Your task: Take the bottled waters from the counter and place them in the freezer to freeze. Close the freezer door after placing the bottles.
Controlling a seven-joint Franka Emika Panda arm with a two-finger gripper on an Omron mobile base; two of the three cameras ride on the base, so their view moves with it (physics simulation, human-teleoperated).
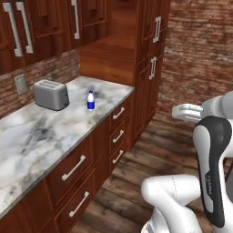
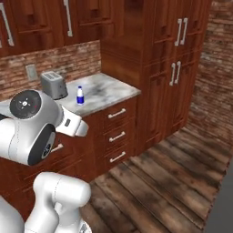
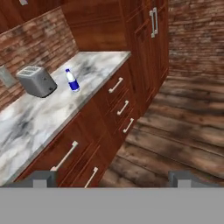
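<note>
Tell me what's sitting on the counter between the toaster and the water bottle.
Nothing: bare marble counter separates the toaster from the water bottle. The left base view shows the gap plainly, and the hand view agrees.

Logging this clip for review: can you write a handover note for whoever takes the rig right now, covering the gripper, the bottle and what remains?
Gripper: open, jaws wide and empty, out over the wood floor in front of the cabinets.
Water bottle: one in sight, upright on the counter, just right of the toaster and apart from it, near the counter's far end.
Done: nothing that shows; the bottle is not yet picked up.
Left: reach the bottle, grasp it, carry it to the freezer, then shut the freezer door. Any second bottle is not visible from here.
</note>
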